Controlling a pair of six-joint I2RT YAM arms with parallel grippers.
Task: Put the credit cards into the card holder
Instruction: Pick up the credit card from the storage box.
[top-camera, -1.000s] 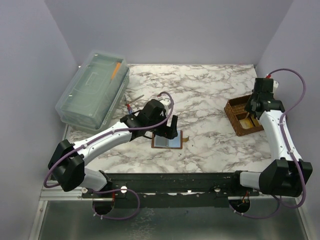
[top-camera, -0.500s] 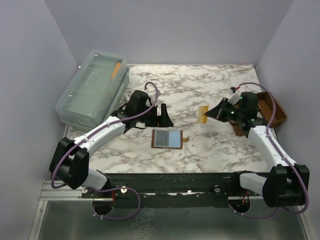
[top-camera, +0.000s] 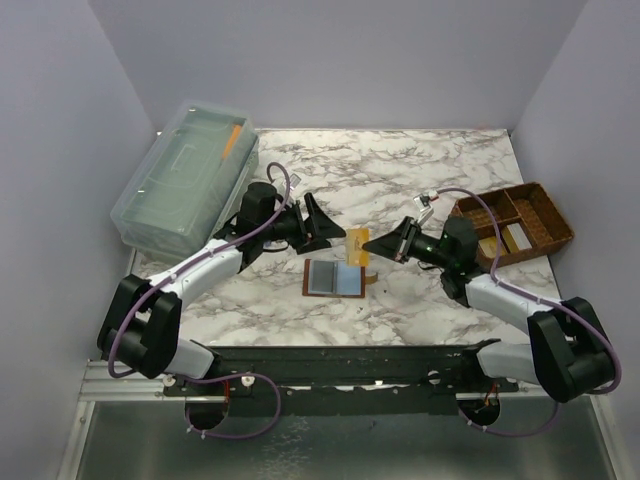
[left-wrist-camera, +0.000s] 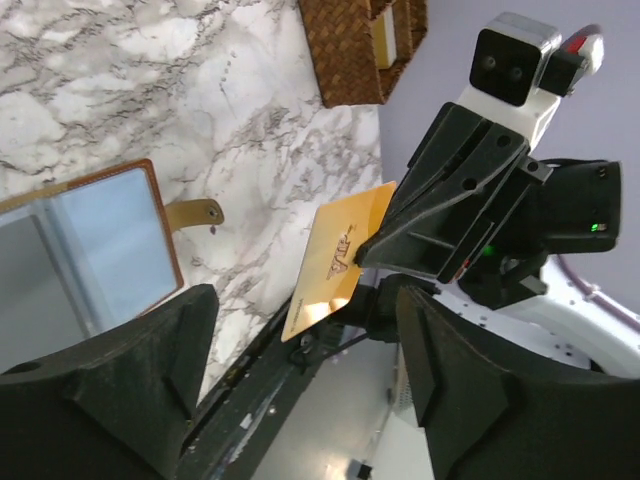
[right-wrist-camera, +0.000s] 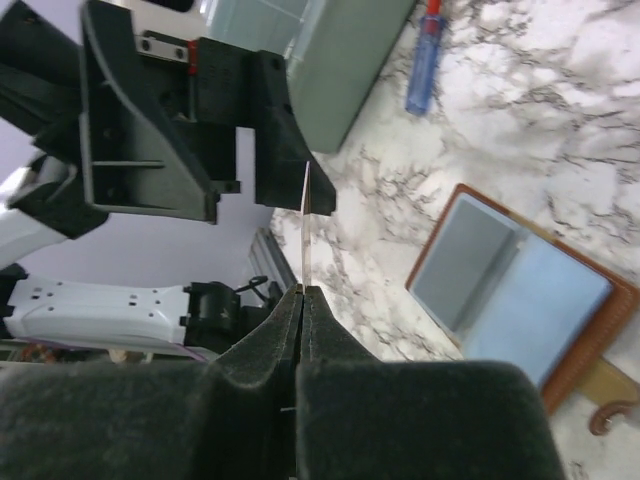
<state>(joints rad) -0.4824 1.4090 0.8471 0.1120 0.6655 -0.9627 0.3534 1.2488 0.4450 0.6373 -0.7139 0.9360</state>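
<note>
The card holder (top-camera: 335, 278) lies open and flat on the marble, tan rim up and grey-blue inside showing (left-wrist-camera: 90, 240) (right-wrist-camera: 520, 290). My right gripper (top-camera: 373, 247) is shut on a gold credit card (top-camera: 356, 245), holding it by one edge above the holder's right side. In the right wrist view the card (right-wrist-camera: 305, 200) stands edge-on out of the shut gripper (right-wrist-camera: 303, 292). My left gripper (top-camera: 330, 230) is open, turned sideways toward the card (left-wrist-camera: 340, 260). The card sits just beyond its spread fingers (left-wrist-camera: 470, 400) and touches neither.
A brown woven divided basket (top-camera: 475, 215) with pale cards inside stands at the right. A clear plastic lidded box (top-camera: 185, 180) sits at the back left, and a blue and red pen (right-wrist-camera: 425, 60) lies beside it. The table's front rail runs below the holder.
My right arm swung from the basket to the table's middle carrying the gold card. My left gripper rose a little above the card holder, moved back and turned toward the card.
</note>
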